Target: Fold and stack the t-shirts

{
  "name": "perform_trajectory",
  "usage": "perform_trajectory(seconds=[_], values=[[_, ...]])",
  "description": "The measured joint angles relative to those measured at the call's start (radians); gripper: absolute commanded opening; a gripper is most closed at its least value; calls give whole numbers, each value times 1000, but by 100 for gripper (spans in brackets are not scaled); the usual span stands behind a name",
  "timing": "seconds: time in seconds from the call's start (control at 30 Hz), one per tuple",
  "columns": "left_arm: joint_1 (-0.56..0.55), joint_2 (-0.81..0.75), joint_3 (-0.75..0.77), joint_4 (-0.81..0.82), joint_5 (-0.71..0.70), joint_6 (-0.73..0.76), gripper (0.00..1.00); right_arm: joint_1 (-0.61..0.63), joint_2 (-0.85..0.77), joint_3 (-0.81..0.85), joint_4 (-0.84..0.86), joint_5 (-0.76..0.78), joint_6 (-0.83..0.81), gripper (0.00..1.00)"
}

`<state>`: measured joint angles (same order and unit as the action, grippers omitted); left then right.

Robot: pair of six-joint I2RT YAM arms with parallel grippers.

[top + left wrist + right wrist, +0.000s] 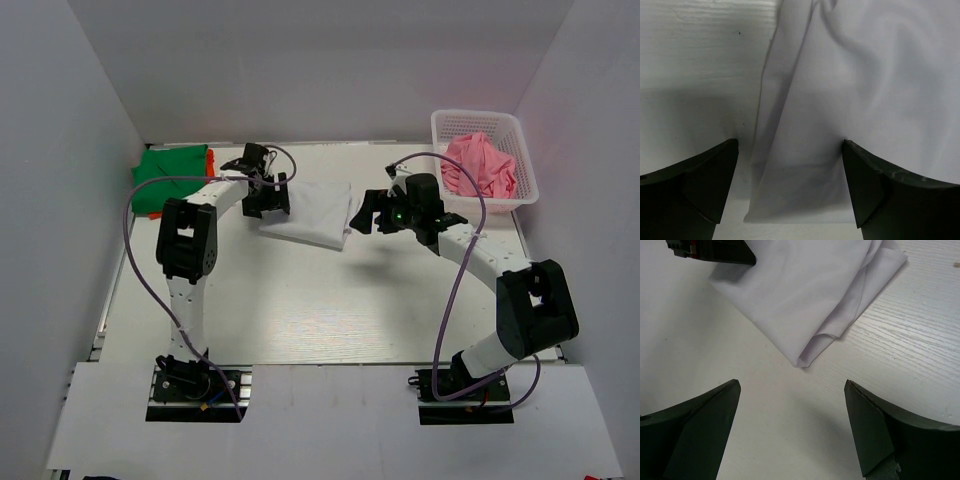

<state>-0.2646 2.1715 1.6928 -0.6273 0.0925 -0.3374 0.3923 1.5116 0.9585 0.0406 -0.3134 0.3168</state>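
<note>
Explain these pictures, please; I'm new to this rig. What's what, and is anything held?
Two robot arms stand at the near edge of a white table. The wide picture looks down from behind them; the other two come from wrist cameras, dark wedges being gripper fingers. On it lie a folded white t-shirt, a green folded shirt far left, and a white plastic basket of pink shirts. The left gripper straddles the white shirt's edge, open; the right gripper hovers open near its corner. Nothing is held.
</note>
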Motion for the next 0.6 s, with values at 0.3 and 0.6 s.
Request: perform_trajectory(seconds=[0.3,0.6], values=[[-28,76,86,0,-50,53,82,0,-39,-46,-28,33,-16,90],[-79,159,206,-6,-78,96,0,0,-130,-138,5,140,-25,90]])
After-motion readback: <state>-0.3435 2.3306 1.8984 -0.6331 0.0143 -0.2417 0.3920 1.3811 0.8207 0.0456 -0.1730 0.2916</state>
